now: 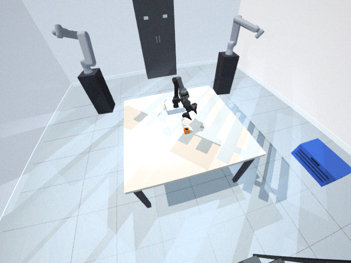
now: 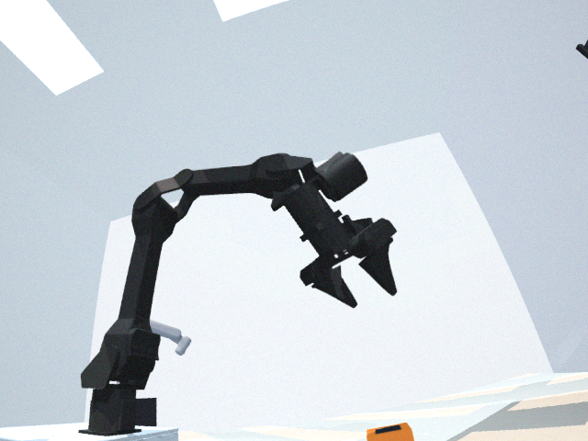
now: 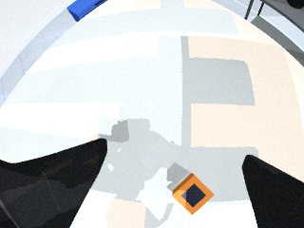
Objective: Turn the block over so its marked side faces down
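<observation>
An orange block rests on the table. Its dark square mark is on the top face, facing up; the lower part of the block is cut off in the exterior view. My gripper is open with nothing between its fingers. It hangs well above the table, tilted downward, on the arm-base side of the block. In the wrist view the block shows low in the picture, between the two fingers but nearer the right one, turned like a diamond.
The arm's base stands on a pale plinth at the table's back. Bands of light and shadow cross the table top. Off the table are a blue box on the right and two grey arms on dark pedestals behind.
</observation>
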